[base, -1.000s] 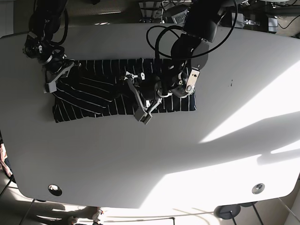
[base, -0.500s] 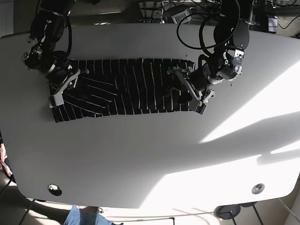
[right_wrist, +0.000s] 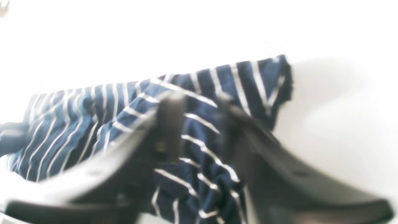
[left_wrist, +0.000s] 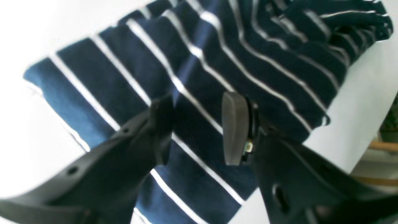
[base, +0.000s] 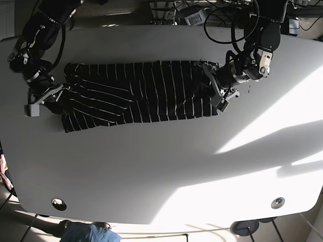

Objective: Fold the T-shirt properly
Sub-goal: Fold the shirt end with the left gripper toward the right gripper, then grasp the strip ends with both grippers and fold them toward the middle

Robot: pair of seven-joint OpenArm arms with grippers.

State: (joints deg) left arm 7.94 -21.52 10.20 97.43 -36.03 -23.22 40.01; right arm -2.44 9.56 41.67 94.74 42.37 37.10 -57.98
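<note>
- The white table [base: 166, 166] carries everything; sunlight cuts bright wedges across the side nearer the camera and its right-hand part.
- The T-shirt [base: 136, 93], dark navy with thin white stripes, lies stretched in a long band across the far half of the table, flat through the middle and rumpled toward the base view's left end.
- The left arm reaches down from the top right of the base view, its forearm slanting toward the shirt's right edge, cables looping above it.
- The right arm comes down from the top left corner, bent at the elbow, its wrist at the shirt's left end.
- The left gripper [left_wrist: 197, 129] hangs over the striped cloth near the hem corner, jaws spread with a clear gap and nothing between them.
- The right gripper [right_wrist: 199, 124] is blurred in its wrist view; its fingers stand apart above the shirt's creased edge, and no cloth can be seen pinched between them.
</note>
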